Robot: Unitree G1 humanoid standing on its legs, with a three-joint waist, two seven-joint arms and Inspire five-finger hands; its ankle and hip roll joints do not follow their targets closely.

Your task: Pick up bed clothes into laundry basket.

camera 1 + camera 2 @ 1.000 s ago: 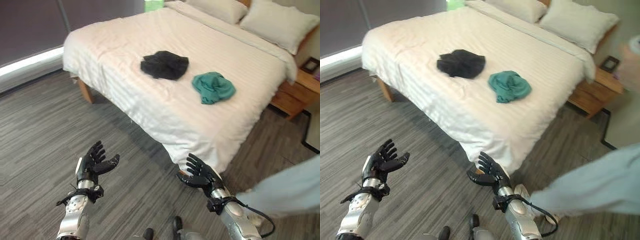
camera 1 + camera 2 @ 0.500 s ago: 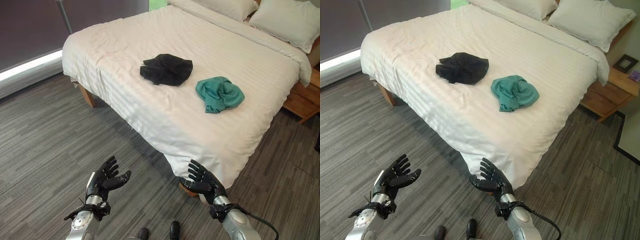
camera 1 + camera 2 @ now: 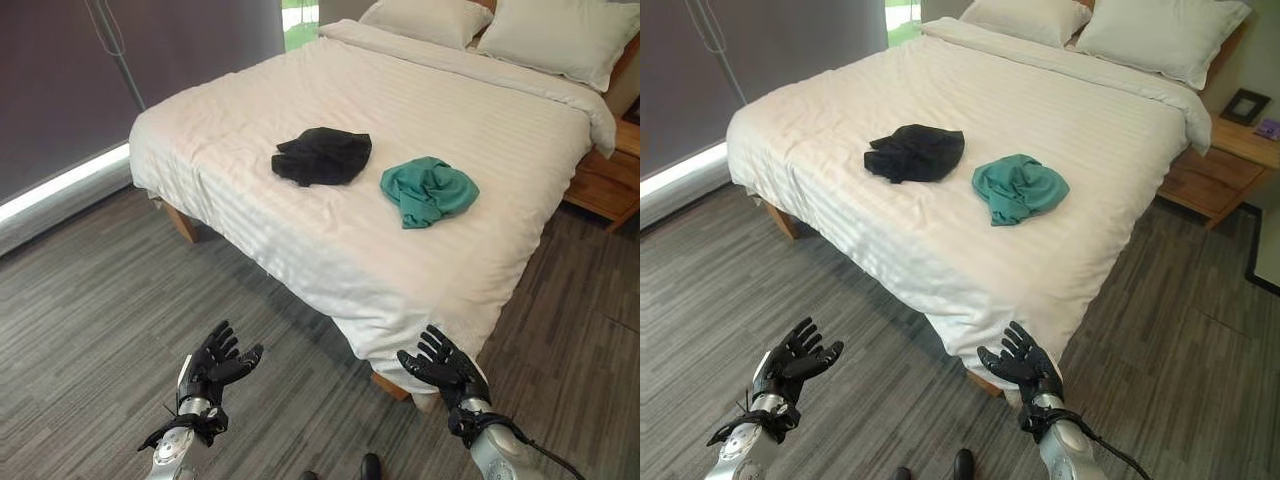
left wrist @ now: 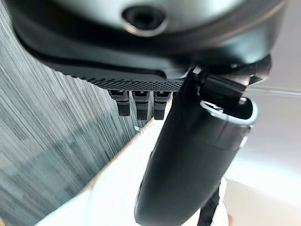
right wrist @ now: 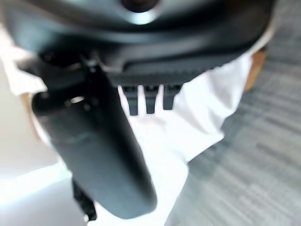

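A wide bed with a white, faintly striped quilted cover [image 3: 300, 120] stands on low wooden legs over a grey, streaky wood-grain plank floor [image 3: 90, 300], its cover draping in soft folds over the near corner. On the cover lie two crumpled pieces of clothing, close side by side but apart: a black, limp, bunched-up fabric garment [image 3: 322, 156] toward the robot's left and a teal green, wrinkled, rounded heap of cloth [image 3: 428, 190] toward its right, both near the middle of the mattress. Two plump off-white rectangular pillows [image 3: 1160, 35] rest at the head of the bed, and a brown wooden bedside cabinet [image 3: 1215, 175] sits just beside that end with a small dark picture frame [image 3: 1244, 105] standing on it. A dark grey curtain wall [image 3: 60, 90] runs along the far left with a bright strip at its foot. The dark left hand [image 3: 217, 362] is held above the floor, fingers spread and relaxed, holding nothing. The dark right hand [image 3: 446, 366] hovers in front of the hanging corner of the cover, fingers likewise splayed and empty
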